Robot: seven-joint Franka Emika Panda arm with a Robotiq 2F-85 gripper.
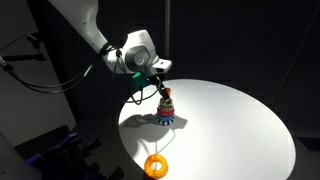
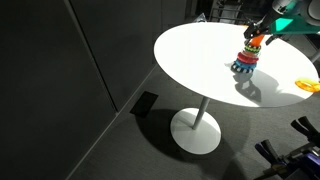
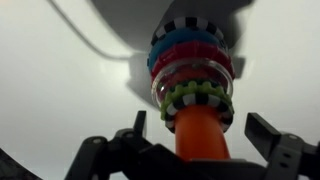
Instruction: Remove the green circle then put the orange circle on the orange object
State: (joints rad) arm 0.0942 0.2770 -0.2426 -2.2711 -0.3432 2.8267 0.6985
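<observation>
1. Gripper (image 1: 160, 87): jaws parted and holding nothing. In the wrist view its fingers (image 3: 263, 133) stand at 3 and 9 o'clock of the orange object (image 3: 200, 135), with a gap on each side.
2. Tower (image 1: 166, 108): upright on the white round table (image 1: 240, 120), about midway between its middle and the rim at 10 o'clock in an exterior view.
3. Green circle (image 3: 197, 100): seated on the tower, ringing the orange object.
4. Orange circle (image 1: 155, 165): flat on the table at 6 o'clock from the tower, well apart from it, near the rim.
5. Open room: bare tabletop from 2 to 5 o'clock of the tower.
</observation>
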